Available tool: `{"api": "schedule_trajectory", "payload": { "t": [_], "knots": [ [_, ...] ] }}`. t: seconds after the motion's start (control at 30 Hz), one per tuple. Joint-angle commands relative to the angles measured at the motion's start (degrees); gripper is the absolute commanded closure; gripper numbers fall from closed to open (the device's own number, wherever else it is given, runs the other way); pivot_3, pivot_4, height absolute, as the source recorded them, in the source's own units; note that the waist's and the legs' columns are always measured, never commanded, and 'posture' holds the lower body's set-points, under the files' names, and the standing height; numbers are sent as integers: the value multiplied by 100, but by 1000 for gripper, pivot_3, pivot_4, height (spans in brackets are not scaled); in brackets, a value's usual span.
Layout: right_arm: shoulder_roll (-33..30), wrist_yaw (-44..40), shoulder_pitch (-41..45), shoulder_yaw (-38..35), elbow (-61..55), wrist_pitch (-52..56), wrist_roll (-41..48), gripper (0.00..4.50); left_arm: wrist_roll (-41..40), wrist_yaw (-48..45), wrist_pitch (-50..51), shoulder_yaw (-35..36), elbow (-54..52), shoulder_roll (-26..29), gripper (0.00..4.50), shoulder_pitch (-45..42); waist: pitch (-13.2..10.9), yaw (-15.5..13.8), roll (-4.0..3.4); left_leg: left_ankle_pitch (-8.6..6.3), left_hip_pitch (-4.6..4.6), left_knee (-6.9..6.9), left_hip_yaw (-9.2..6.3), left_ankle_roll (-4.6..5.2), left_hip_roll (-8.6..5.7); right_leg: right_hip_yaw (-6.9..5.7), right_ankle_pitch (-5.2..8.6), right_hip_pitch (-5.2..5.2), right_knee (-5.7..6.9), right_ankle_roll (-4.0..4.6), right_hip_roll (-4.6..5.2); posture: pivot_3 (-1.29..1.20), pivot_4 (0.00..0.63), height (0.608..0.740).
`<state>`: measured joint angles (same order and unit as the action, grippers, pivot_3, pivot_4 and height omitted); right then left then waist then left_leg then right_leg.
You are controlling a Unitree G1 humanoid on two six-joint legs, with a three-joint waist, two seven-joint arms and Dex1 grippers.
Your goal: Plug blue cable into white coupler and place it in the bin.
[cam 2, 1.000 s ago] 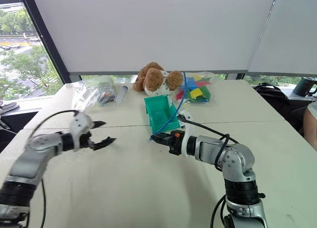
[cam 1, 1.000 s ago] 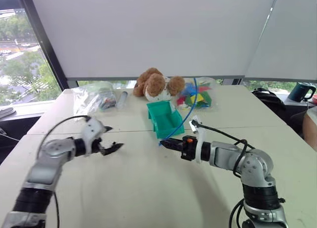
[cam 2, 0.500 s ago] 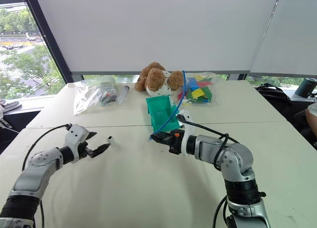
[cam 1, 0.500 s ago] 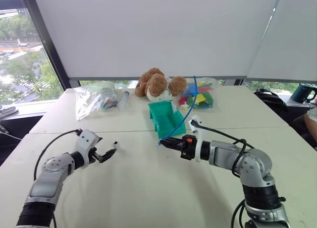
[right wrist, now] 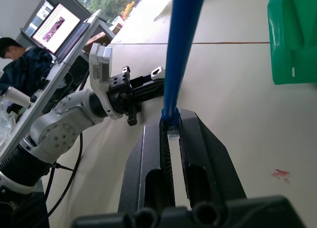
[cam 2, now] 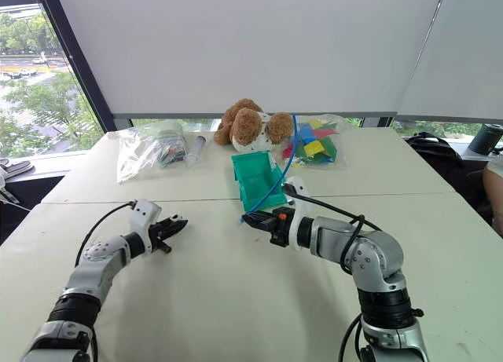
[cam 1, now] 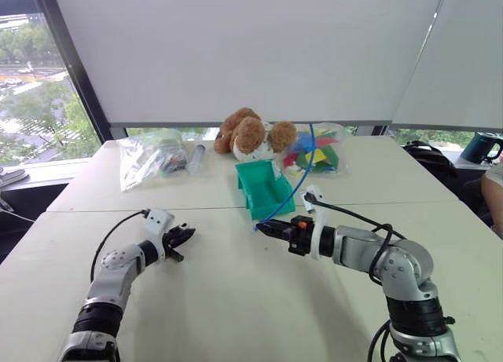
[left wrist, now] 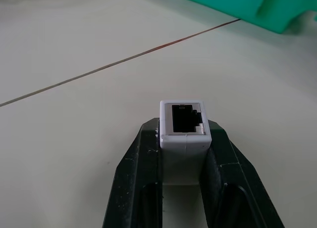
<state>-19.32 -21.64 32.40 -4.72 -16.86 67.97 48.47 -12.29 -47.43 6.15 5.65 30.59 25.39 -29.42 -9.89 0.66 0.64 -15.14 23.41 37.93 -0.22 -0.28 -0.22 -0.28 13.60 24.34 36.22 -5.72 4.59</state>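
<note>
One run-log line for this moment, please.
left tool: shut on white coupler | right tool: shut on blue cable | unplugged | bin: empty

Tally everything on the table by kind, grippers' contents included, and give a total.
Blue cable, pinched in the right gripper: 1
White coupler, clamped in the left gripper: 1
Teal bin: 1
Stuffed toy dog: 1
Clear plastic bags: 2
Grey tube: 1
Total: 7
</note>
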Motion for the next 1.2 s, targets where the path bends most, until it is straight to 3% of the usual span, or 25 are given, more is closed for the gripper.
{"api": "schedule_trajectory", "payload": {
  "t": [0.03,0.1,0.2,0.37,0.67,1.2],
  "knots": [
    [-350,-270,179,159,-368,-213,-129,4500,-311,-849,-1,-295,-480,-65,4112,-95,0,-13,0,0,0,0,0,0,0,0,0,0,0,0,1,0,150,740],
    [-639,-537,253,409,-434,-390,-328,4500,-435,-1221,218,-493,-734,-117,4112,-117,0,-8,0,0,3,2,-1,0,-3,0,0,-1,-3,0,3,0,150,740],
    [-1457,-1417,619,1129,-419,-1132,-1056,4500,-211,-2220,124,-1380,-905,-261,4112,-364,-1,-9,-2,0,4,4,1,0,-4,1,0,-1,-4,0,3,0,150,740],
    [-2206,-2453,886,2165,-4,-2395,-2239,4500,230,-2792,-578,-2030,-52,-603,4112,-966,0,9,3,-1,4,6,5,2,-15,0,1,-3,-10,1,-6,0,150,740],
    [-2288,-3442,805,2685,228,-3203,-2974,4500,817,-2791,-1785,-2269,1483,-1001,4112,-1471,-1,-8,5,-5,4,9,5,10,-8,0,1,0,-8,0,-13,0,150,740],
    [-2048,-3911,746,2913,797,-3733,-3820,4500,984,-2757,-2091,-2278,1787,-1074,4112,-1529,-1,-20,5,-5,3,18,1,10,-6,-1,0,-5,-4,0,-6,0,150,740]
  ]
}}
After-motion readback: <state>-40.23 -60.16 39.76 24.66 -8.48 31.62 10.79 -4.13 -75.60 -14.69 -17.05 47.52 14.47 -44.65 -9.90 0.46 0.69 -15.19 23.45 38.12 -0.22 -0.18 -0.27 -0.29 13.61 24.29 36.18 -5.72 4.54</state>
